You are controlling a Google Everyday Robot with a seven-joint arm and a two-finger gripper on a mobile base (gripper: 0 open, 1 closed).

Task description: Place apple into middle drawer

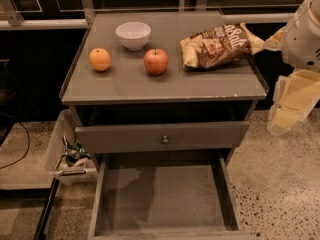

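The apple [156,61], red with yellowish patches and a short stem, sits upright on the grey cabinet top [165,84], near its middle. The middle drawer [165,199] is pulled out below the cabinet, its flat grey floor bare. My gripper [284,120], cream-coloured, hangs off the cabinet's right side, above the level of the top and well to the right of the apple. It holds nothing that I can see.
An orange [100,59] lies left of the apple, a white bowl [133,35] behind them, and a brown chip bag [220,45] to the right. A drawer front with a brass knob [164,140] sits above the open drawer. A white bin [67,156] stands on the floor at the left.
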